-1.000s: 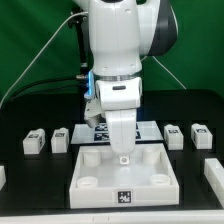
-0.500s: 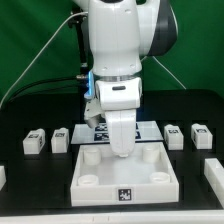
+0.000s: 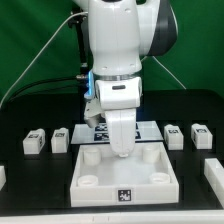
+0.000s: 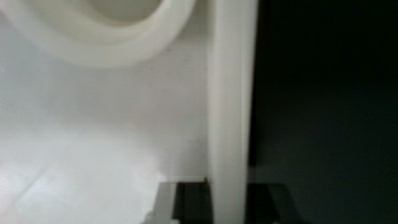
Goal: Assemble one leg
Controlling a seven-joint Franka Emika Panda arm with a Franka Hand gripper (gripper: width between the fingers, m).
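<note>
Four legs, small white blocks with tags, stand in a row beyond the large white square panel: two on the exterior view's left and two on its right. My gripper points straight down at the panel's far edge, well apart from every leg. In the wrist view the panel's edge wall runs between my two dark fingers, which lie against it on either side. A round corner socket shows beside it. No leg shows in the wrist view.
The marker board lies just behind the panel, partly hidden by my arm. More white parts sit at the table's edges on the exterior view's right and left. A green backdrop stands behind.
</note>
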